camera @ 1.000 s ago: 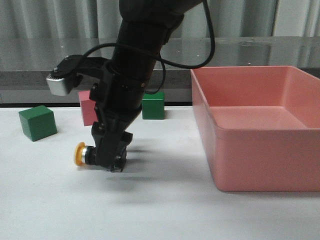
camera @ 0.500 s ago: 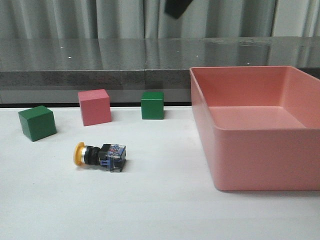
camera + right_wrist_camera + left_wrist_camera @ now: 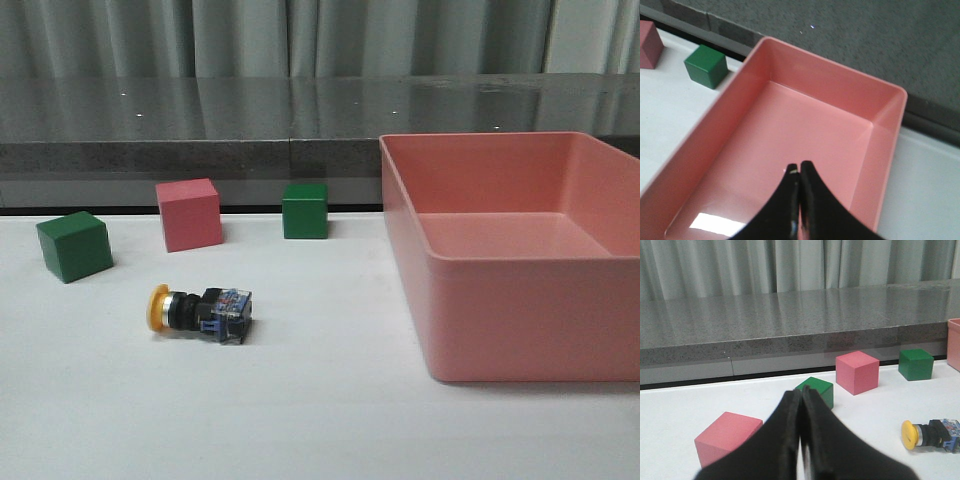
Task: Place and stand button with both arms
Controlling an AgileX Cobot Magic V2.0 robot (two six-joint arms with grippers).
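Note:
The button lies on its side on the white table, yellow cap to the left and blue-clear base to the right. It also shows in the left wrist view, off to one side of the fingers. No arm shows in the front view. My left gripper is shut and empty, held well above the table. My right gripper is shut and empty, held high above the pink bin.
The large pink bin fills the right side of the table. A green cube, a pink cube and a second green cube stand behind the button. One more pink cube shows close to my left fingers.
Earlier an arm stood over the button with its gripper on it. It has let go and risen out of the front view. The button stays lying on its side.

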